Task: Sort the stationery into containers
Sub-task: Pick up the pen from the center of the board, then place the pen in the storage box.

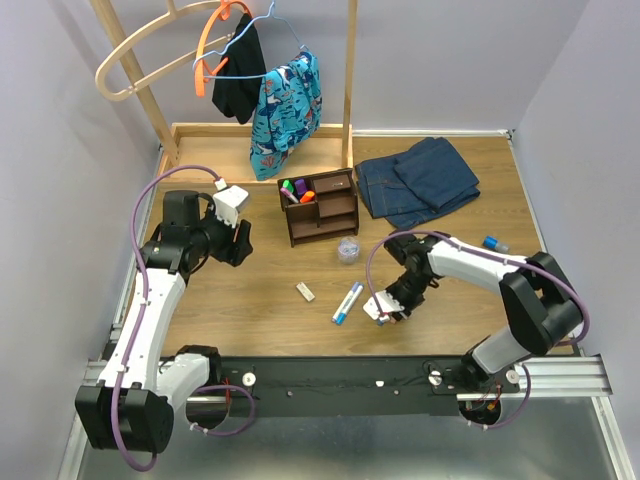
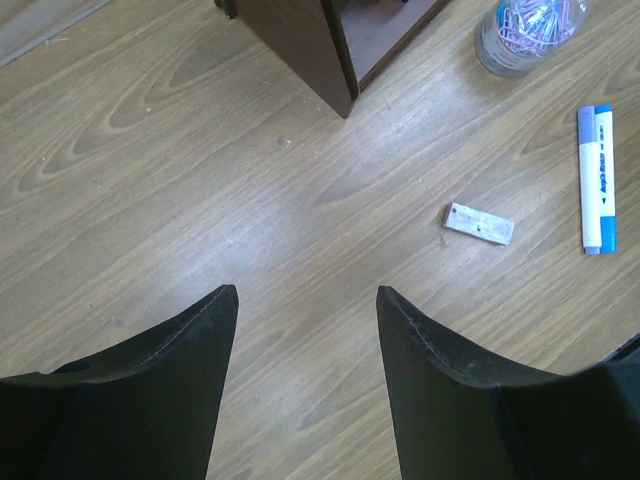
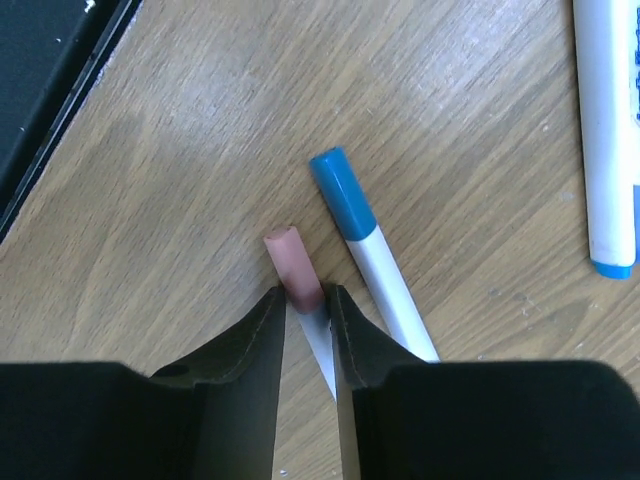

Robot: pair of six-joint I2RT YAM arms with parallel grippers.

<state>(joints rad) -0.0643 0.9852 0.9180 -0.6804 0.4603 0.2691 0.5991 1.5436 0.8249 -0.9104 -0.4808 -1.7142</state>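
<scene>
My right gripper is shut on a thin white pen with a pink cap, low over the table near the front edge. A thin white pen with a blue cap lies right beside it. My left gripper is open and empty, left of the dark brown organiser, which holds purple and orange markers. A white eraser, two thick blue-and-white markers and a clear round tub lie in front of the organiser. A blue-capped bottle lies at the right.
Folded blue jeans lie behind and right of the organiser. A pale wooden tray with tall posts and hanging clothes stands at the back left. The black base rail runs close in front of my right gripper.
</scene>
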